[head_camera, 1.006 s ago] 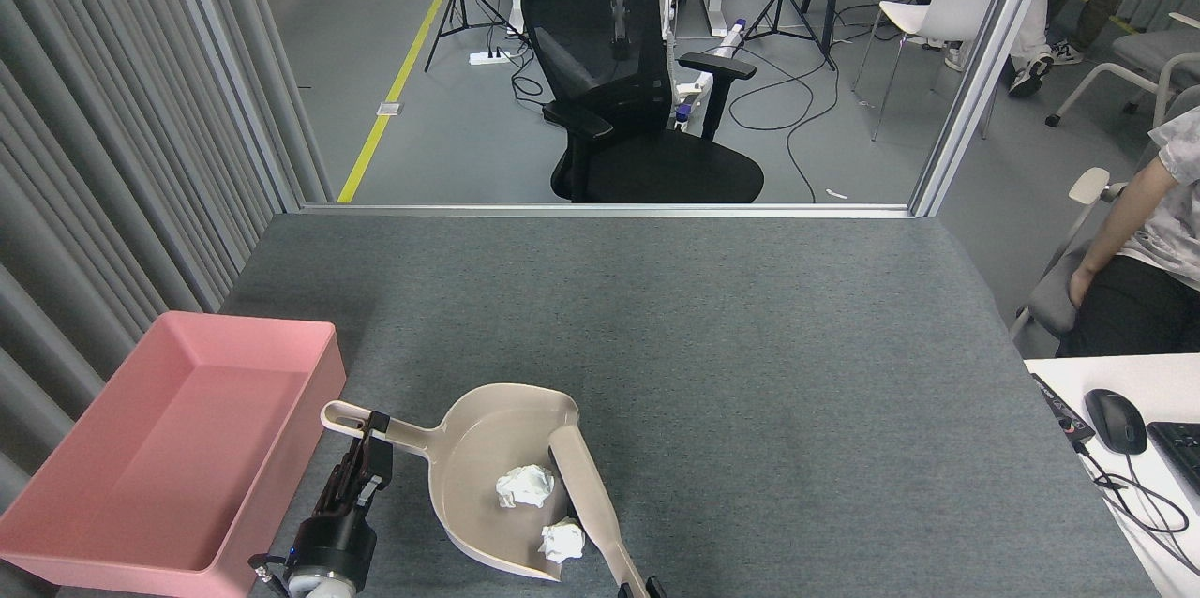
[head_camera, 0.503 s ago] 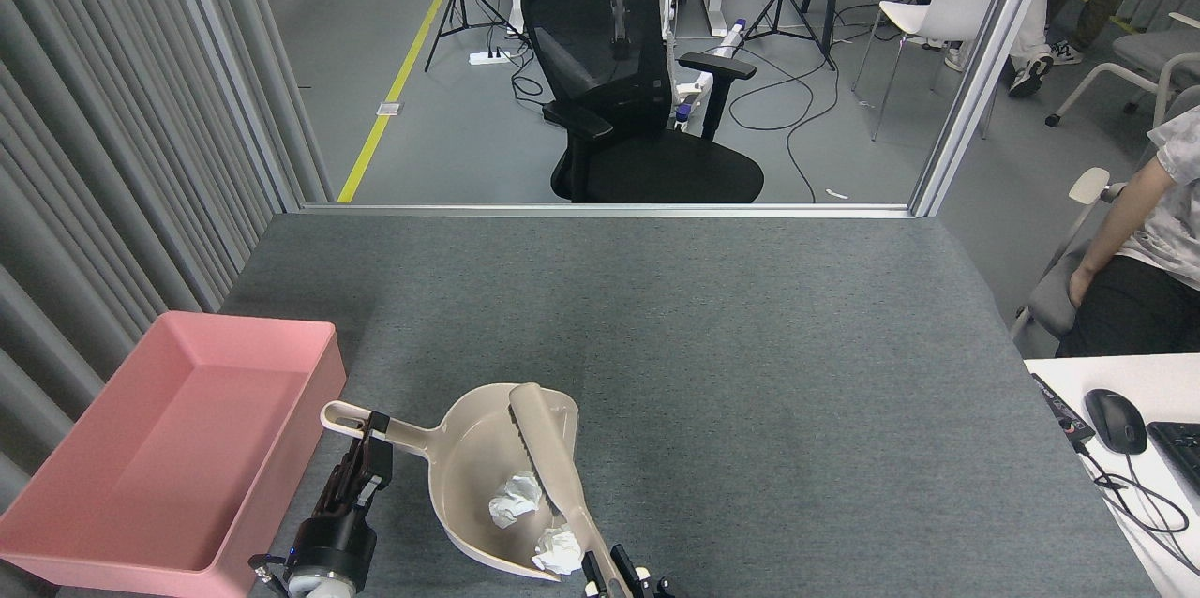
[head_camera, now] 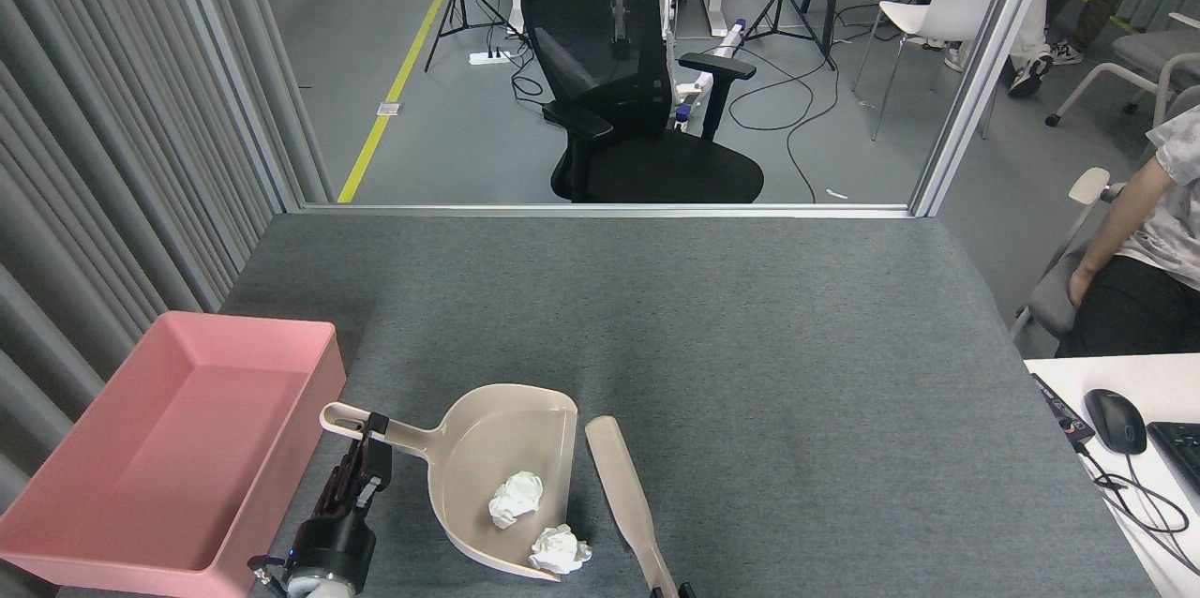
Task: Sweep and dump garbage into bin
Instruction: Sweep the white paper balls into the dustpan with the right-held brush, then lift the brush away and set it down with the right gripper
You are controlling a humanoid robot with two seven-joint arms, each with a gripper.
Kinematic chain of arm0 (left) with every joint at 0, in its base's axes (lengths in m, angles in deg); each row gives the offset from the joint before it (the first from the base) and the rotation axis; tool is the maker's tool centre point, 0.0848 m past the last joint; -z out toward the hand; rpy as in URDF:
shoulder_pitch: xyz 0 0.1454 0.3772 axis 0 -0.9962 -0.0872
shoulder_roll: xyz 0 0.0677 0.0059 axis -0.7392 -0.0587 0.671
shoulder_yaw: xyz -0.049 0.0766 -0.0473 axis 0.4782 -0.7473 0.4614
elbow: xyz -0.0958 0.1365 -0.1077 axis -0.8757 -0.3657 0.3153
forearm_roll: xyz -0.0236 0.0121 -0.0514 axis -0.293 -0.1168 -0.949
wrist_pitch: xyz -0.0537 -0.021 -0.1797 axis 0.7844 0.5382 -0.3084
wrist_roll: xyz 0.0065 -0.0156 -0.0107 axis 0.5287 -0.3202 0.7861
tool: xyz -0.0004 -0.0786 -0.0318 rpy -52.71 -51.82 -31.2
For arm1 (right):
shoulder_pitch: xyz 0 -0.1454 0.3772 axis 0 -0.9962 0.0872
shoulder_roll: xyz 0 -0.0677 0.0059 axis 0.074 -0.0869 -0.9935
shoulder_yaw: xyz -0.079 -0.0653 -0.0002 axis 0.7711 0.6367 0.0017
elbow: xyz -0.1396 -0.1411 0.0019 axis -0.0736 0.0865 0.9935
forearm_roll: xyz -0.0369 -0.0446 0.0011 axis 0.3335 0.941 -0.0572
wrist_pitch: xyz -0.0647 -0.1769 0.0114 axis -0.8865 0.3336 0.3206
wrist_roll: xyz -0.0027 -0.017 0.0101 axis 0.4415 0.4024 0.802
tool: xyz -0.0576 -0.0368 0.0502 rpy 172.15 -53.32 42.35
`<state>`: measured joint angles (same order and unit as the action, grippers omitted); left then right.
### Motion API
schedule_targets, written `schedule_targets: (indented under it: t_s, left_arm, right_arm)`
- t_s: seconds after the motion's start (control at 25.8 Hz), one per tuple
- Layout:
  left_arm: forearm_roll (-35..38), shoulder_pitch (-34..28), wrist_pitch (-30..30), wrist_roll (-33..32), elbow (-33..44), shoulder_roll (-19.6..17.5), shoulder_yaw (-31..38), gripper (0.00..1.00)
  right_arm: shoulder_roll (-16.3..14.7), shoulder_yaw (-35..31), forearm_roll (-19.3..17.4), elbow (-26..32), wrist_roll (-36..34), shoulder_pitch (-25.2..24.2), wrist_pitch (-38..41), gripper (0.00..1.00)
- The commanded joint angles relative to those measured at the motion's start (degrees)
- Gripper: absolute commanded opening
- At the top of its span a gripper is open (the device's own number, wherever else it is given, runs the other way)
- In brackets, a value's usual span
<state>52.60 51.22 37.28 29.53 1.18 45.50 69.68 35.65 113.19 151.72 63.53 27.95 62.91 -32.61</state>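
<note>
Left tool (head_camera: 361, 457) grips the dustpan (head_camera: 506, 476) handle; right tool's state cannot be told. Near paper ball (head_camera: 560, 549) sits at the lip. Tilting away from the bin (head_camera: 56, 523) could spill it.

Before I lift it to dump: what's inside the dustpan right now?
Two crumpled paper balls lie in the dustpan, one mid-pan, the other at its open front edge. The brush lies outside, to its right. Nothing covers the pan's inside.
</note>
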Motion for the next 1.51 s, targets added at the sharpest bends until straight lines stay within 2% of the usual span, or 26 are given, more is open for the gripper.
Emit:
schedule_targets:
  t_s: [0.0,0.12,0.19,0.35,0.81,0.93,1.12,1.32,1.39,1.47]
  left_arm:
    - [0.0,-0.01,-0.07,0.02,-0.01,0.06,0.0,0.21]
    - [0.0,-0.01,-0.07,0.02,-0.01,0.06,0.0,0.21]
    - [0.0,0.08,-0.07,0.02,0.17,0.06,0.0,0.22]
    - [0.0,-0.01,-0.07,0.02,-0.01,0.06,0.0,0.22]
    - [0.0,-0.1,0.02,0.02,0.43,0.06,0.0,0.22]
    - [0.0,-0.18,0.02,0.02,0.43,0.15,0.0,0.23]
    - [0.0,-0.36,0.02,-0.07,0.52,0.32,0.0,0.23]
    - [0.0,-0.54,-0.07,-0.07,0.52,0.15,0.0,0.23]
    - [-0.09,-0.54,-0.16,-0.07,0.52,0.06,0.0,0.23]
    - [-0.09,-0.54,-0.16,-0.07,0.52,-0.03,0.0,0.23]
  right_arm:
    - [-0.34,2.53,-0.23,0.03,1.37,-0.97,-1.52,0.0]
    - [-0.43,7.71,-0.14,-0.76,1.55,-0.62,-3.81,0.0]
    - [0.1,11.23,-0.23,-3.49,1.46,0.09,-6.27,0.0]
    - [1.51,13.6,-0.4,-7.79,1.28,2.72,-8.2,0.0]
    - [5.37,13.25,-1.54,-11.05,0.76,9.49,-8.2,0.0]
    - [6.25,12.9,-2.16,-11.49,-2.32,10.98,-8.2,0.0]
    - [6.96,12.81,-3.39,-12.8,-3.11,14.85,-9.52,0.0]
    - [6.52,11.49,-3.3,-11.22,-6.71,15.2,-12.86,0.0]
    - [5.64,7.98,-3.39,-8.59,-6.72,14.68,-14.0,0.0]
    - [3.36,2.71,-3.48,-7.18,-6.1,14.32,-13.74,0.0]
